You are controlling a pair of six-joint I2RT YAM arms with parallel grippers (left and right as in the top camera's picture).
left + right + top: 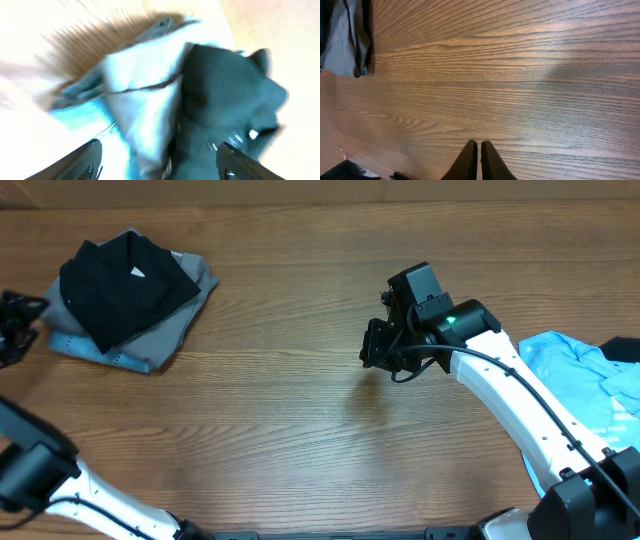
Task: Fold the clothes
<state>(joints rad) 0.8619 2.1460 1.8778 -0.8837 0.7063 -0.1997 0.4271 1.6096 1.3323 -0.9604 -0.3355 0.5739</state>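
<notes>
**A:** From above, where do the black trousers (125, 288) lie?

**B:** At the far left corner of the desk (300, 430). They are folded into a rough square with the white label (137, 272) showing. They sit on top of the grey shorts (192, 308), and a blue cloth (100, 352) pokes out underneath.

**A:** And the arms?

**B:** The left hand (18, 320) is at the left edge, just beside that pile. The right hand (376, 348) hangs over bare wood near the middle, well apart from the pile. A light-blue T-shirt (575, 370) lies at the right edge.

**A:** What does the left wrist camera show?

**B:** The picture is blurred. The dark trousers (225, 100) fill the right side, with pale grey fabric to their left and a strip of blue below it. The left hand's (160, 165) two fingertips stand wide apart at the bottom corners. It is released, with nothing between them.

**A:** And the right wrist camera?

**B:** Mostly wood grain. The right hand's (479, 161) fingers are pressed flat together, clenched on nothing. A bit of the grey shorts (342, 37) with a dark edge shows in the top left corner. Something dark in the bottom left corner is too cut off to tell.
</notes>
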